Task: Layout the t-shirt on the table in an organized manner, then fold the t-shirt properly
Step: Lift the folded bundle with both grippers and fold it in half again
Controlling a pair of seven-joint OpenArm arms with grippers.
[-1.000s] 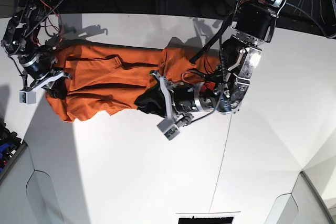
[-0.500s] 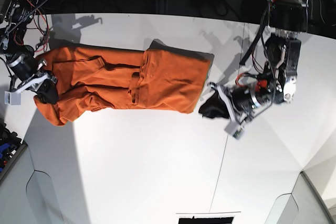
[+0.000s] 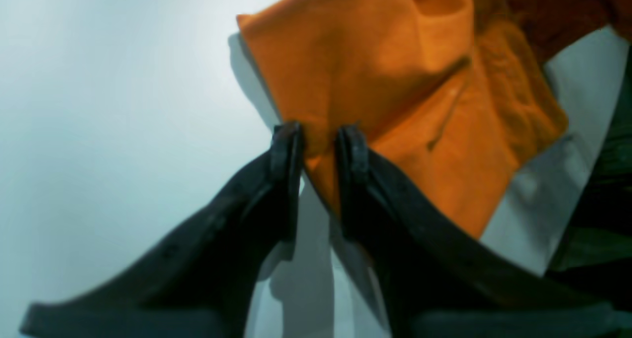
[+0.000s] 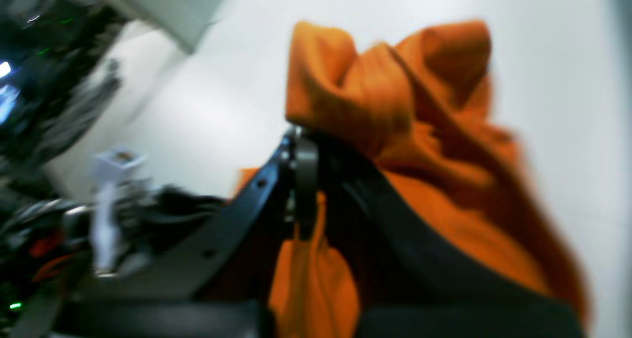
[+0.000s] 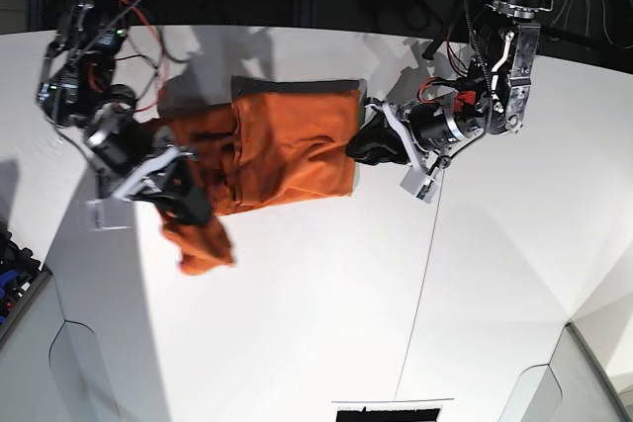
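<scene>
Where the left wrist view looks down my left gripper (image 3: pixel 320 140), the two black fingers (image 3: pixel 286 150) stand a narrow gap apart, with a fold edge of the t-shirt (image 3: pixel 395 81) running between the tips. They sit astride that orange edge; whether they pinch it I cannot tell. The cloth spreads up and to the right from the tips, lying on the white table (image 3: pixel 108 106), which is bare to the left.

Right wrist view, blurred: my right gripper (image 4: pixel 316 150) has its fingers together, clamped on a bunch of the t-shirt (image 4: pixel 395 96). A crumpled lobe of orange cloth stands above the tips, and more of it hangs down past the right-hand finger (image 4: pixel 395 229). The table (image 4: pixel 553 56) shows white behind it.

Base view: the t-shirt (image 5: pixel 287 145) lies towards the far-left part of the table (image 5: pixel 326 313), its main body a rough rectangle folded on itself. My left gripper (image 5: pixel 358 145), on this view's right, meets the rectangle's right edge. My right gripper (image 5: pixel 193 207), on this view's left, holds the near-left end, where a bunched tail of cloth trails towards the near side. A thin dark seam (image 5: pixel 420 284) crosses the table to the right of the cloth, apart from it.
</scene>
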